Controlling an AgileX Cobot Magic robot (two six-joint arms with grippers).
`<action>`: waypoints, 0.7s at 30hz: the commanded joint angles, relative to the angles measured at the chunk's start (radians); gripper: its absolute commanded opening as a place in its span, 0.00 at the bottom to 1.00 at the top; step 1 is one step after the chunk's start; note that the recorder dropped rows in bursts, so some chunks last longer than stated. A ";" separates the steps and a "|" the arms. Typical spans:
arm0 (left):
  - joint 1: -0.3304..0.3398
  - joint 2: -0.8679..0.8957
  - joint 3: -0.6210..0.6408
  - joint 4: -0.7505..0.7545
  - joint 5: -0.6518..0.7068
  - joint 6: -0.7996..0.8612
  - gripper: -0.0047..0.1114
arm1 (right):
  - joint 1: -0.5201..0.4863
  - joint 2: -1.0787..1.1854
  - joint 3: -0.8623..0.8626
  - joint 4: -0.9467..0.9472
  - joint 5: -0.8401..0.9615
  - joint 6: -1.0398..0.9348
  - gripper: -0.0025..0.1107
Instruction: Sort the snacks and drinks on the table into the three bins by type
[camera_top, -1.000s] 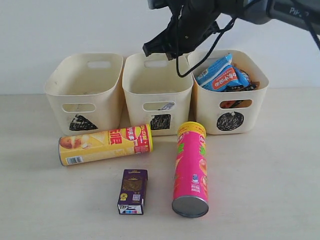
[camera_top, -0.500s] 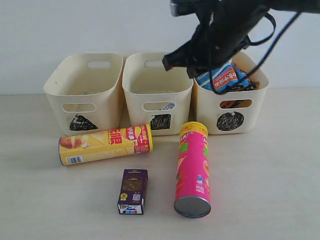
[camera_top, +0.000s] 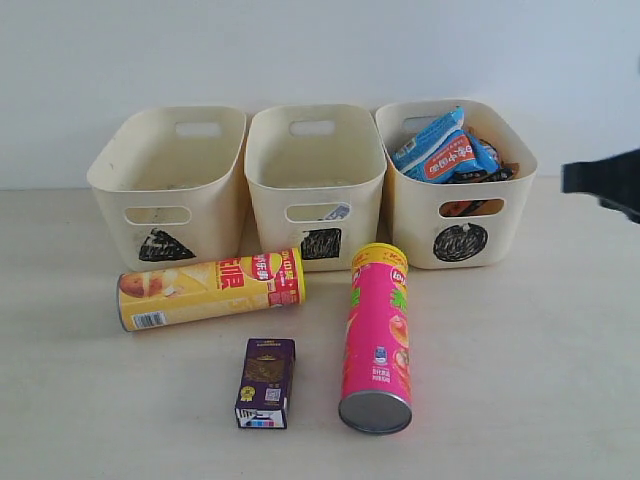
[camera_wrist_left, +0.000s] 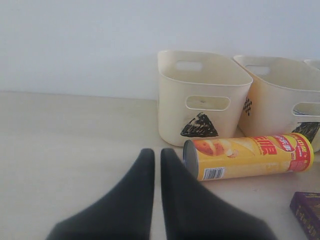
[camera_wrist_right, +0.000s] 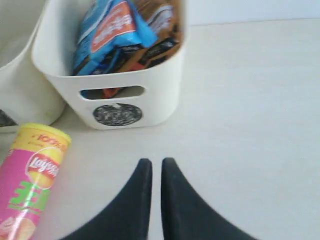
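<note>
The yellow chip tube (camera_top: 210, 290) lies on its side in front of the triangle bin (camera_top: 165, 175). The pink chip tube (camera_top: 378, 338) lies with its metal end toward the table's front, beside the dark purple carton (camera_top: 266, 382). Blue-white and orange foil packets (camera_top: 445, 148) fill the circle bin (camera_top: 460, 205). A bit of blue and white shows through the handle cutout of the square bin (camera_top: 315, 165). My left gripper (camera_wrist_left: 157, 154) is shut and empty, high above the table, well away from the yellow tube. My right gripper (camera_wrist_right: 156, 162) is shut and empty, over bare table to the right of the circle bin (camera_wrist_right: 160, 95).
The three bins stand in a row against a white wall. A dark part of the right arm (camera_top: 605, 182) shows at the right edge, beside the circle bin. The table (camera_top: 540, 350) is bare to the right of the pink tube and to the left of the yellow one.
The right arm has pulled back from above the square and circle bins to the right edge of the exterior view. The pink tube's near end has shifted slightly left.
</note>
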 joint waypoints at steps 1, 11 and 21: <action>0.001 -0.004 -0.005 -0.005 -0.006 -0.009 0.07 | -0.108 -0.206 0.175 0.000 -0.122 0.021 0.04; 0.001 -0.004 -0.005 -0.005 -0.006 -0.009 0.07 | -0.124 -0.572 0.362 0.003 -0.194 0.023 0.04; 0.001 -0.004 -0.005 -0.005 -0.006 -0.009 0.07 | -0.124 -0.873 0.432 0.010 -0.180 0.041 0.04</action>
